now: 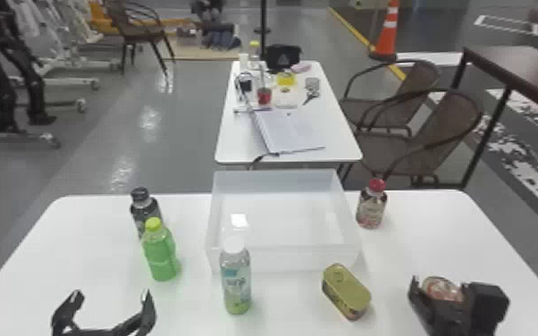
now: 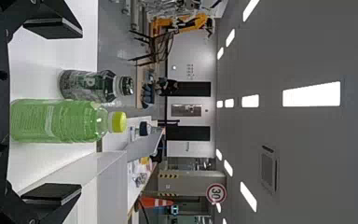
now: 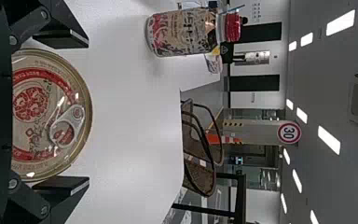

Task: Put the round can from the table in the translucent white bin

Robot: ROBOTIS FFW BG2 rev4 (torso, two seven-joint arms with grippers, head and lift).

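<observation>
- We judge the grasp not yet made: our black right gripper (image 1: 447, 286), four o'clock, is closing on the round red-and-gold metal can (image 3: 42, 116).
- Black left gripper (image 1: 111, 296): open, seven o'clock.
- Next: lift, then ten o'clock to the translucent white bin (image 1: 286, 260).

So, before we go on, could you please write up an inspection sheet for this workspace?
Surface: white table, no spill seen
Bin: translucent bin upright, nothing seen inside
Round can: round can at the right gripper, outside the bin; whether gripped, unclear
Clutter: green bottle, dark-capped bottle, white-capped bottle and red-capped bottle, all standing; oblong can in front of the bin
Left gripper: left gripper open, holding nothing
Cables: possibly a dark cord at the far table's near edge
Surroundings: far table with an open notebook; chairs and an orange cone beyond
</observation>
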